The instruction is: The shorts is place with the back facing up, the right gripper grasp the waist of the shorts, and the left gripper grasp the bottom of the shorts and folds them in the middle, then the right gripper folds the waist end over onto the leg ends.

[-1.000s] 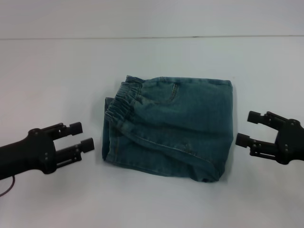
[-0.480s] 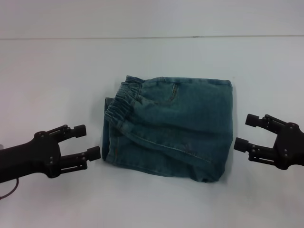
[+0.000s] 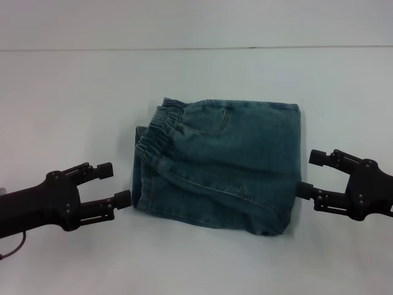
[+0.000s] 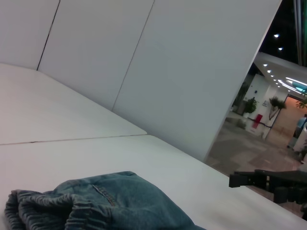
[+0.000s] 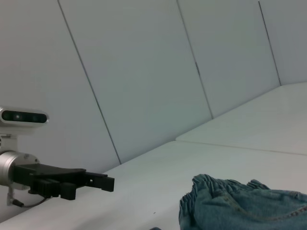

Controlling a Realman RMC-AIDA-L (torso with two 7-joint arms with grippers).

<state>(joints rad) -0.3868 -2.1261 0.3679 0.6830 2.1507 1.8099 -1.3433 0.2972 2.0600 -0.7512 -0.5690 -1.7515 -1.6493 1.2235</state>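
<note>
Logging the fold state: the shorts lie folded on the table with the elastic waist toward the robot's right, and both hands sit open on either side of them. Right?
One thing is off: the waist lies toward the robot's left, as the head view shows. The rest holds: the shorts lie folded on the table, with the left hand and right hand open on either side.

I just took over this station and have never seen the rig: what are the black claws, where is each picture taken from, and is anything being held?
The claws are a two-armed robot's grippers. The head view looks down on a white table from the robot's head. The left gripper and right gripper flank folded denim shorts. Both are open and hold nothing, though the right one's lower fingertip sits at the shorts' edge. The gathered waist lies on the left gripper's side. Each wrist view looks across the table from one arm, showing the shorts and the other arm's gripper.
</note>
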